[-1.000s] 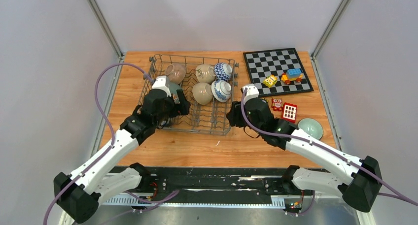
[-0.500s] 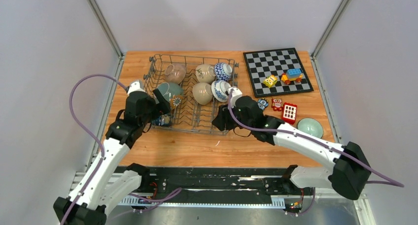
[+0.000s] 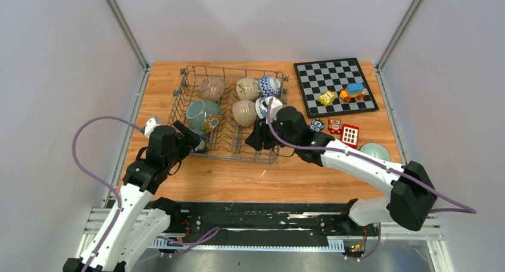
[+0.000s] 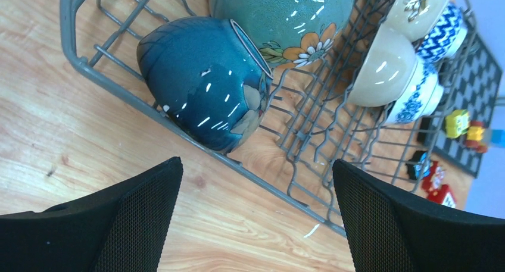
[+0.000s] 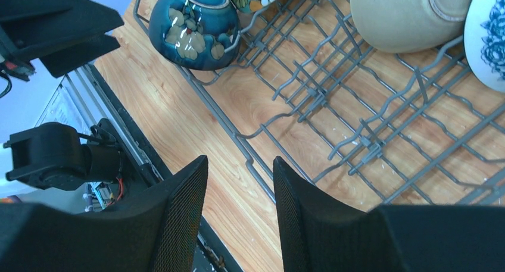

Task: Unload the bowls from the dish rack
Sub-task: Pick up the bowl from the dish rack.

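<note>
Blue bowl (image 4: 202, 81) in dish rack (image 4: 77, 63), mostly hidden overhead by left claw (image 3: 192, 137).

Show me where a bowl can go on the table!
Bare wood runs between the dish rack and the near edge of the table, and along the rack's left side. The right side is crowded: chessboard, toy blocks, a green bowl.
</note>
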